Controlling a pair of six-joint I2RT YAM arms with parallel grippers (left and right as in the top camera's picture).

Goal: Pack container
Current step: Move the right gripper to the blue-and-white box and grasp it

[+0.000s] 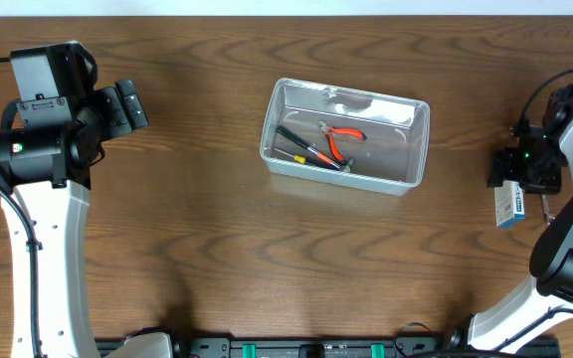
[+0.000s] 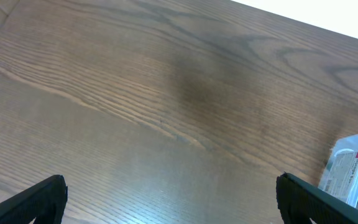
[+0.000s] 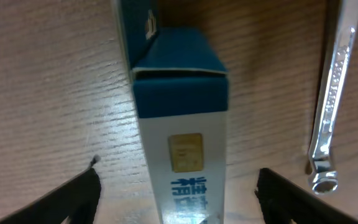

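Note:
The clear plastic container (image 1: 418, 149) stands at the table's middle. It holds red-handled pliers (image 1: 342, 140) and a black and yellow screwdriver (image 1: 301, 147). Its corner with a white label shows at the right edge of the left wrist view (image 2: 353, 168). My left gripper (image 1: 135, 104) is open and empty at the far left, well apart from the container; its jaws (image 2: 173, 202) frame bare wood. My right gripper (image 1: 512, 187) is open at the far right, its fingers (image 3: 179, 202) on either side of a blue and white box (image 3: 182, 118) without touching it. The box (image 1: 508, 207) lies on the table.
A silver wrench (image 3: 331, 106) lies on the table just right of the box, close to my right finger; it also shows in the overhead view (image 1: 543, 205). The wooden table (image 1: 267, 259) spreads between the arms.

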